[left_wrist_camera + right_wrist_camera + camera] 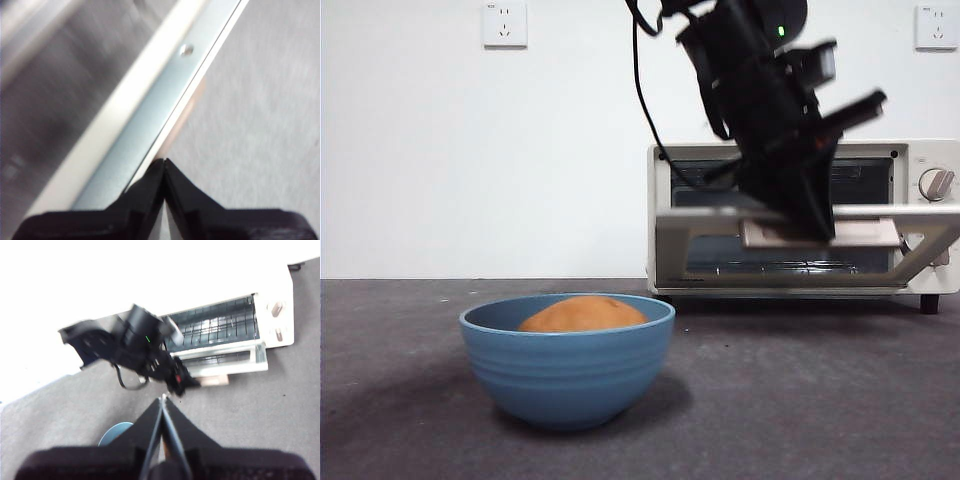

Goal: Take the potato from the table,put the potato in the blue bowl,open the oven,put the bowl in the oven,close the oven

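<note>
The potato (582,314) lies inside the blue bowl (565,375), which stands on the table (800,410) at front left. Behind it to the right is the oven (932,150), its door (720,214) swung partway down, still slanting up. My left gripper (812,222) comes down from above onto the door's top edge by the beige handle (865,234). In the left wrist view its jaws (163,163) are shut, tips together against the door's metal rim (165,100). My right gripper (163,399) hangs shut high above the table, holding nothing, short of the bowl.
A white wall with two sockets (505,23) stands behind the table. The oven rack (215,325) shows through the open door. The oven's knobs (935,183) are on its right side. Bare grey table (250,415) lies between bowl and oven.
</note>
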You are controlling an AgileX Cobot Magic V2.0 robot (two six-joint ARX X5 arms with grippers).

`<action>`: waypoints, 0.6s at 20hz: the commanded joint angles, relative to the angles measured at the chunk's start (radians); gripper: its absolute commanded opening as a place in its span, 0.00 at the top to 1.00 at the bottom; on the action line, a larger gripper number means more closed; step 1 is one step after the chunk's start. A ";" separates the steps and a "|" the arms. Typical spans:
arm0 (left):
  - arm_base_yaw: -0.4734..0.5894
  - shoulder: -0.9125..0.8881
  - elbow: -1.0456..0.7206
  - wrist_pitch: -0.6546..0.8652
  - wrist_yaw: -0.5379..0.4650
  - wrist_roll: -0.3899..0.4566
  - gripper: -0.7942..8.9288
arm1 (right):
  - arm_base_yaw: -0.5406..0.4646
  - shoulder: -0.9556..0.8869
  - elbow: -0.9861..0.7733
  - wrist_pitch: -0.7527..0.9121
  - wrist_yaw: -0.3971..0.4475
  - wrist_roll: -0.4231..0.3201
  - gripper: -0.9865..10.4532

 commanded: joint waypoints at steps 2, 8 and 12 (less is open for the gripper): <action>0.012 0.030 -0.040 0.019 -0.034 -0.014 0.92 | 0.000 -0.003 -0.002 -0.019 0.004 0.004 0.92; -0.006 0.030 -0.049 -0.027 -0.032 0.005 0.92 | 0.000 -0.003 -0.002 -0.019 0.004 0.003 0.92; -0.033 0.029 -0.049 -0.080 0.004 0.025 0.92 | 0.000 -0.003 -0.005 -0.019 0.004 0.001 0.92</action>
